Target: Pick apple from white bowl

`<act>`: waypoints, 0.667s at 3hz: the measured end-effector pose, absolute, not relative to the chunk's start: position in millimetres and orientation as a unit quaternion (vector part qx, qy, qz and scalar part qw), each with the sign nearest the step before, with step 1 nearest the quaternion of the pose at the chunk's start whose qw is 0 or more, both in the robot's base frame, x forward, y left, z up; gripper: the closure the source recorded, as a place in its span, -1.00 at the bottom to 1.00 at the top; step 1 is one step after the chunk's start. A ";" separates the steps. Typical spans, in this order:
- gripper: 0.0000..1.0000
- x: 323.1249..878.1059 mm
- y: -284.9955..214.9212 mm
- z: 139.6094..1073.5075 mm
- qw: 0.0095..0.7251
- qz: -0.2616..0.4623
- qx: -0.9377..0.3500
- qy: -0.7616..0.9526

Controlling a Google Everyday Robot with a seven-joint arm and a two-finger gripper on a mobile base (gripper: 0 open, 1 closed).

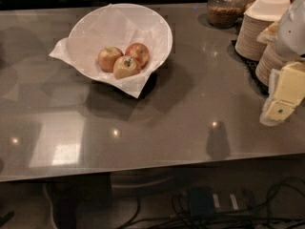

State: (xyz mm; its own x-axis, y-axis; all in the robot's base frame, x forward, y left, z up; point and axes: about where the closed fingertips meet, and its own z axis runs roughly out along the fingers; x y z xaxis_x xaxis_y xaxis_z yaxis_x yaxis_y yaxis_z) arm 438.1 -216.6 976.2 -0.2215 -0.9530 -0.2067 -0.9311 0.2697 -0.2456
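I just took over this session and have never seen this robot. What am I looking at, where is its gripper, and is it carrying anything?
This is a single camera view looking down on a grey table; where the camera is mounted is not on record. The robot is a mobile base with one arm. Its gripper is the white and pale yellow piece at the right edge, beside the stacked plates and well away from the white bowl. Nothing shows in it. The bowl, lined with crumpled paper, holds the reddest apple and two yellower apples. A glass jar stands next to the plates.
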 end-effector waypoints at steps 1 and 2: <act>-1.00 438.3 -216.5 976.2 0.159 -0.034 -0.603 0.781; -1.00 451.6 -202.9 980.1 0.177 -0.040 -0.617 0.765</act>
State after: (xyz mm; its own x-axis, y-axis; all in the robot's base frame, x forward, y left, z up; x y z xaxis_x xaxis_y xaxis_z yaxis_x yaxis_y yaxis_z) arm 451.6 -202.9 980.1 -0.1749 -0.9592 -0.2221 -0.9309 0.2346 -0.2801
